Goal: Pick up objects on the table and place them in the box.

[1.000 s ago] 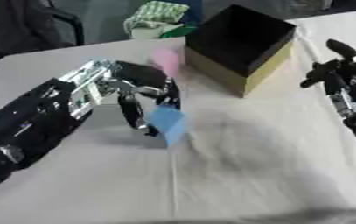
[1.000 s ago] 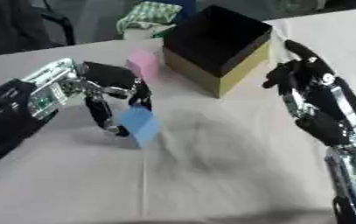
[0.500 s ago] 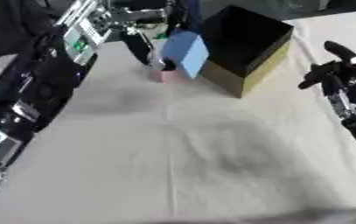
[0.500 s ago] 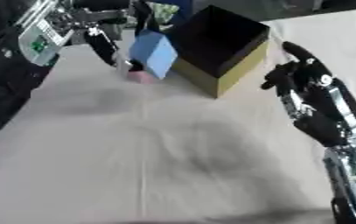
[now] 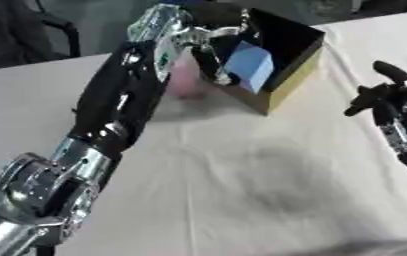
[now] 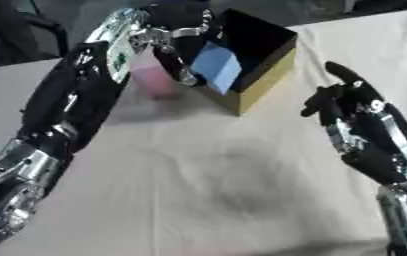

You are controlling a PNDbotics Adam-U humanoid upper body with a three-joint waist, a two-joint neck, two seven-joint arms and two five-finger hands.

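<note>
My left hand (image 5: 208,46) is shut on a light blue block (image 5: 249,66) and holds it over the near left rim of the box (image 5: 287,75). The box is black inside with a yellow outer wall and stands at the far middle of the table. A pink object (image 5: 185,80) sits on the cloth just left of the box, partly hidden behind my left arm. Over the right side of the table my right hand (image 6: 357,116) hovers open with fingers spread, holding nothing.
A white cloth (image 5: 241,190) covers the table, with bare cloth across the near half. My long left arm (image 5: 110,115) stretches diagonally from the lower left corner to the box. A dark chair (image 5: 31,35) stands beyond the far left edge.
My left arm has carried the blue block up off the cloth and away to the box's rim. The pink object stayed put. My right hand has hardly moved.
</note>
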